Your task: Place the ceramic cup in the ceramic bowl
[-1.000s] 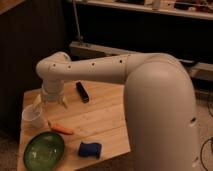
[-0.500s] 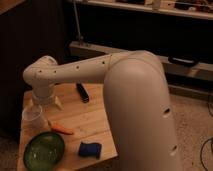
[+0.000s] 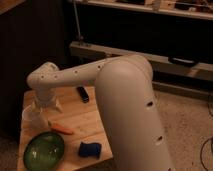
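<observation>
The ceramic cup, small, whitish and translucent, stands upright on the wooden table near its left edge. The ceramic bowl, shallow, glossy green and holding nothing, sits at the table's front left corner, just in front of the cup. My white arm reaches from the right across the table. My gripper hangs at the arm's left end, right beside and slightly above the cup's rim; I cannot tell whether it touches the cup.
An orange carrot lies between the cup and the bowl's right side. A small blue object lies at the front right of the table. A black oblong object lies at the back. Dark furniture stands behind.
The arm has swung left and the gripper has moved closer to the cup. The cup, bowl and the other objects have stayed in place.
</observation>
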Tool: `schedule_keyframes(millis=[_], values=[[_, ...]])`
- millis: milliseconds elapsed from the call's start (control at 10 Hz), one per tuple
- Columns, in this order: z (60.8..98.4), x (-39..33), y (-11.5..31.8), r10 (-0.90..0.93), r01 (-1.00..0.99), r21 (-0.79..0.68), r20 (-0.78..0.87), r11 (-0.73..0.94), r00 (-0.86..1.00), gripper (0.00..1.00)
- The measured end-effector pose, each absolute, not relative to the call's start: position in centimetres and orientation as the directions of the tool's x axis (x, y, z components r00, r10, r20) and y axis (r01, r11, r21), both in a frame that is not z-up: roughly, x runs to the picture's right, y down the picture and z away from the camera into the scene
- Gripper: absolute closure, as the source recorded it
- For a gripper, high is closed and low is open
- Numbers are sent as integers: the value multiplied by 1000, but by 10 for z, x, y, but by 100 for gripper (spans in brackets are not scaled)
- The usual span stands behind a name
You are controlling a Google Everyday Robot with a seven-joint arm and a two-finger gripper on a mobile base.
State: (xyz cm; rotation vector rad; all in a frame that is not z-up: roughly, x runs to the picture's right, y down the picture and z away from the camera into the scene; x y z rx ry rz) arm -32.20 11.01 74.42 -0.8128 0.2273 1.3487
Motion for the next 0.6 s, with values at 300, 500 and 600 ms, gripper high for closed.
schedule_keyframes(millis=[300, 500, 600], values=[[757, -345, 102, 774, -920, -393, -578, 13, 258, 20], [766, -347, 107, 769, -921, -390, -586, 11, 257, 20], [769, -347, 109, 765, -921, -390, -590, 9, 257, 21]])
